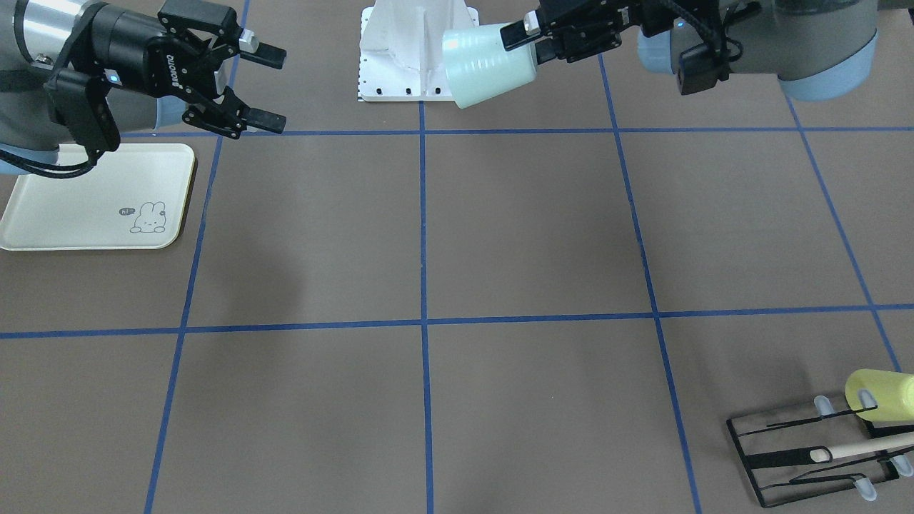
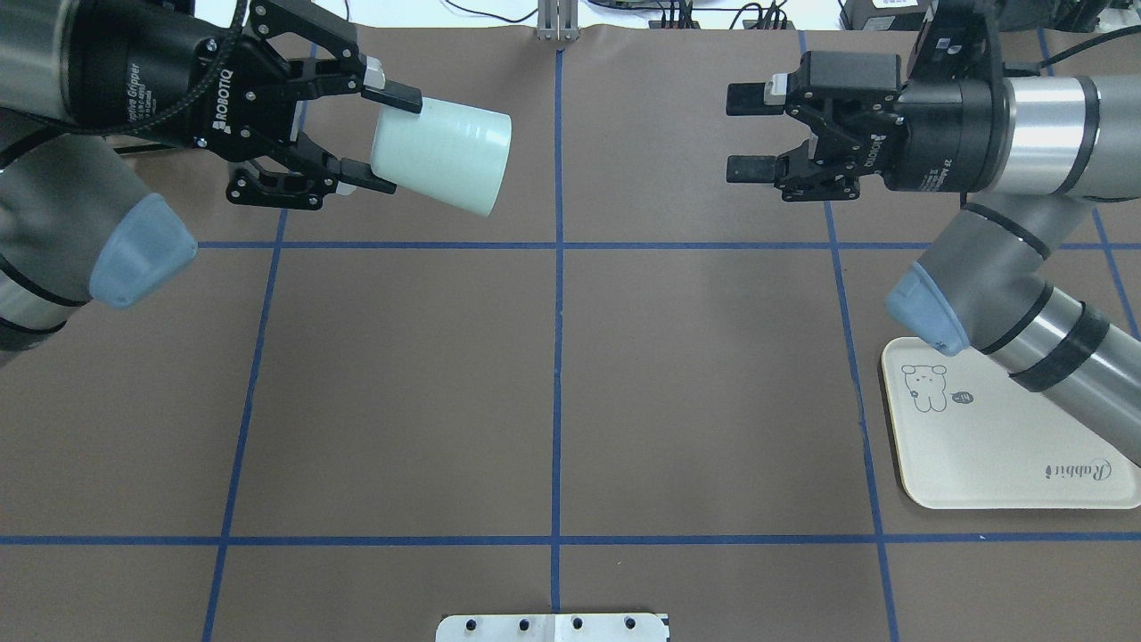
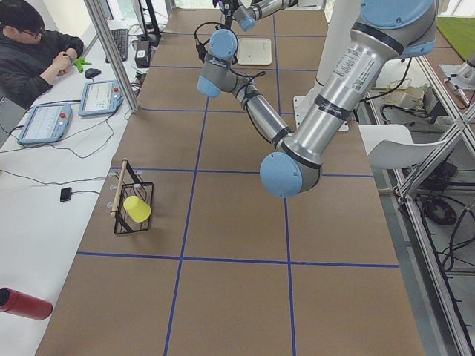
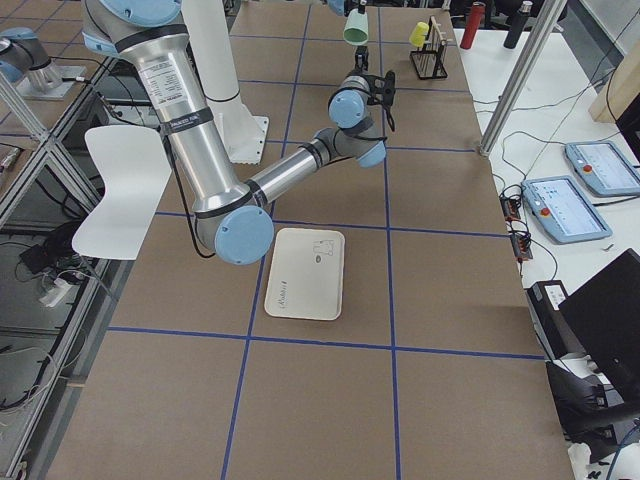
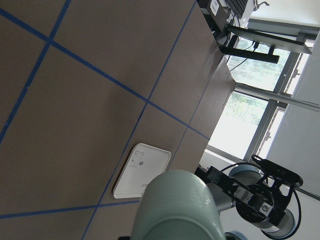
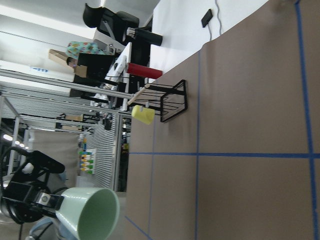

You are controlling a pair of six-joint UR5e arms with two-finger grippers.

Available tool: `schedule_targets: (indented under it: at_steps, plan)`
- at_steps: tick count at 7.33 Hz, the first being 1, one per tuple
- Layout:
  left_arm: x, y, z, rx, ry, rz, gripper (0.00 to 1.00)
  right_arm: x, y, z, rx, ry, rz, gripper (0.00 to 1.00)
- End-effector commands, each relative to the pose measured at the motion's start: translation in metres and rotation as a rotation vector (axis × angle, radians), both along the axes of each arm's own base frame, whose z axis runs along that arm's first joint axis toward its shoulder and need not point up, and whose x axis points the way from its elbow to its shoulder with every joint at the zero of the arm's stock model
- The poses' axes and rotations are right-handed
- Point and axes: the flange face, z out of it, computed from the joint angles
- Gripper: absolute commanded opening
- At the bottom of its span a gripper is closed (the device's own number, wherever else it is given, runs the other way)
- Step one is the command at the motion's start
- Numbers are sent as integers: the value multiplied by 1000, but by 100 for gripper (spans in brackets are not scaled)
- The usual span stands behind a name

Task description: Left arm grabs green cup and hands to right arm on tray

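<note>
Two ROBOTIQ claws (image 2: 392, 141) (image 2: 744, 134), green cup (image 2: 450, 159), "Rabbit" tray (image 2: 1007, 455)

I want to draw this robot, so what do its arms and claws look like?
The left arm and right arm look alike: round silver-grey tubes with pale blue caps on the joints and black cables. Each ends in a black two-finger claw, the left gripper and the right gripper, with white ROBOTIQ lettering.
</note>
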Motion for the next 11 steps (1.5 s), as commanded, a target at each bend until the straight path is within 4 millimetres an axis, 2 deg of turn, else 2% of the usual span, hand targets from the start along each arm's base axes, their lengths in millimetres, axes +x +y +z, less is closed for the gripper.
schedule_targets:
  at_steps: [1,2,5,10,11]
  plan:
    - [17,20,-6,-6,98,14,0,-24,32,-3,-50,-226,-38,99]
    - [24,25,-6,-15,109,30,0,-43,49,-4,-85,-320,-56,99]
    - [41,32,-8,-36,133,33,0,-81,101,-18,-185,-488,-102,99]
    - [55,42,-9,-37,132,68,0,-89,105,-24,-214,-503,-92,99]
    - [64,50,-10,-33,131,90,0,-91,105,-26,-216,-497,-90,99]
